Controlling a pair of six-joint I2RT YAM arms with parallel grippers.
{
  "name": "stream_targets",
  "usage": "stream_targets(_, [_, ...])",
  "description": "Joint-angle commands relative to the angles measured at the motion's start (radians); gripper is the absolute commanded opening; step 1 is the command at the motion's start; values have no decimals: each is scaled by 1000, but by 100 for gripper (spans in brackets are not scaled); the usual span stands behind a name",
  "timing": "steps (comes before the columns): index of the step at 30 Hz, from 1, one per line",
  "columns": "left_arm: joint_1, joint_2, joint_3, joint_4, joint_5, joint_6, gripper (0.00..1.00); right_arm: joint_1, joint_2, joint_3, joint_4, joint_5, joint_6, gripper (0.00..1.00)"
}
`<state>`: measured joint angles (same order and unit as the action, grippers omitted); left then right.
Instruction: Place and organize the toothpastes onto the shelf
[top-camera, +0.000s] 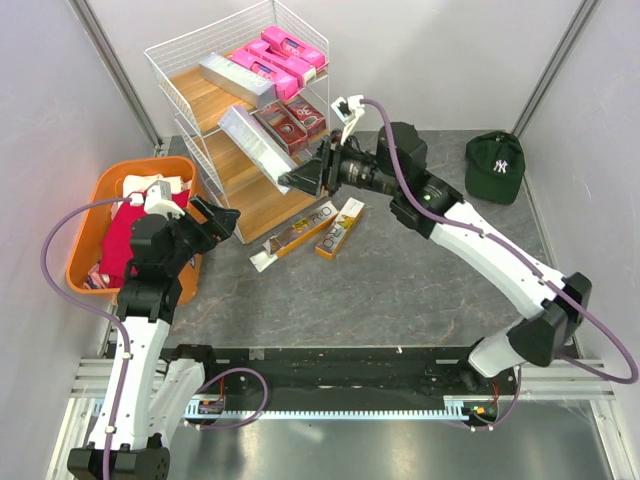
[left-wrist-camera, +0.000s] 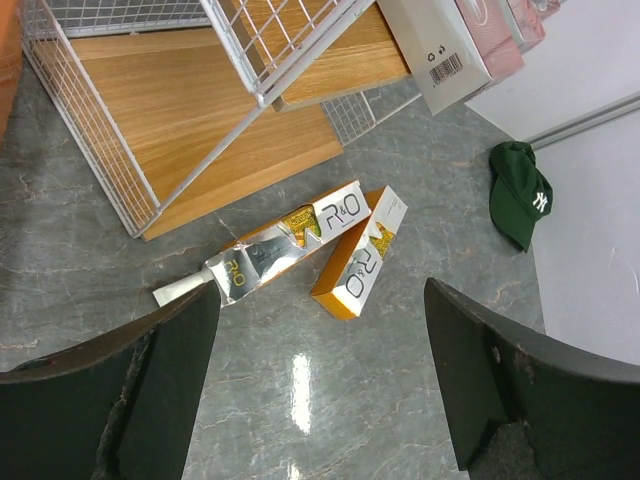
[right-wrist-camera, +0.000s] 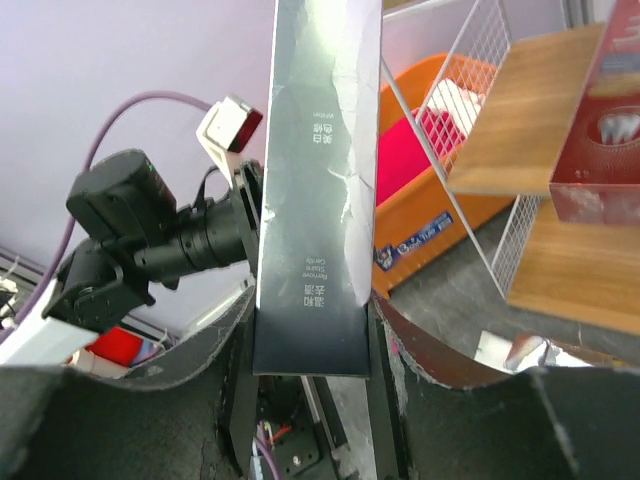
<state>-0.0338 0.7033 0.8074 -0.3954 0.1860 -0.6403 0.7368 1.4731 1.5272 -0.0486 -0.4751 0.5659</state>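
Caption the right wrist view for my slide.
Right claw grips a silver toothpaste box near the shelf.

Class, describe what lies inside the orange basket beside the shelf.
Folded red cloth and white cloth fill much of the orange basket. The left arm covers its right side, so whatever lies there is hidden.

Holding a long silver-grey cardboard toothpaste box (top-camera: 252, 142) slantwise in the right gripper (top-camera: 296, 182) at the middle board of the white wire-frame shelf (top-camera: 190, 95), beside dark red boxes (top-camera: 290, 122), near two gold-white-black boxes (top-camera: 340, 228).
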Motion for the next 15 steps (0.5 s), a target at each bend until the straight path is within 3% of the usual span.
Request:
stream_targets(1, [5, -2, 9, 16, 3, 42, 89, -4, 97, 154, 84, -23, 29, 35])
stream_targets(15, [5, 2, 12, 20, 39, 48, 88, -28, 397, 467, 165, -106, 261, 36])
